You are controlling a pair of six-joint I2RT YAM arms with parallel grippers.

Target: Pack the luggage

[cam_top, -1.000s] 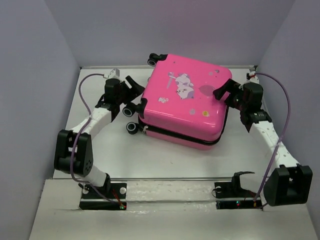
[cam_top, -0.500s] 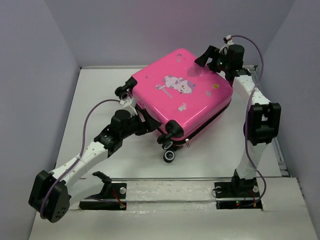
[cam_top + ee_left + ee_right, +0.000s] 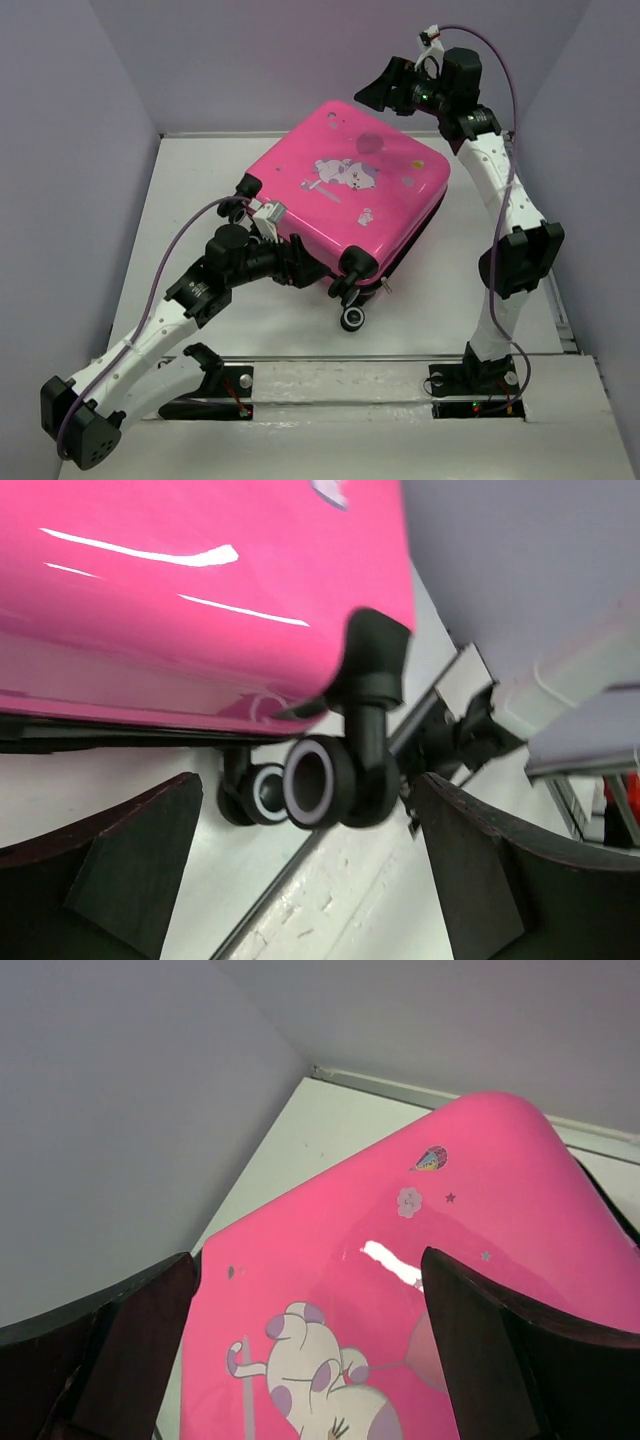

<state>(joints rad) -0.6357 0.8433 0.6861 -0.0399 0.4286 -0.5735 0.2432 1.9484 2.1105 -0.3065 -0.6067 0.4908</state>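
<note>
One closed pink suitcase [image 3: 360, 200] rests on the bench [image 3: 195, 190]. The left pincer [image 3: 300, 270], wide and empty, sits by its near wheels [image 3: 320, 780]. The right pincer [image 3: 375, 92], equally wide, hovers above its far corner.

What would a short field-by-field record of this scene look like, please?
luggage: pink suitcase, closed, printed side up on the table
left tool: open, at the suitcase's near corner, the wheels ahead of its fingers, nothing gripped
right tool: open, raised above the suitcase's far corner, empty
</note>
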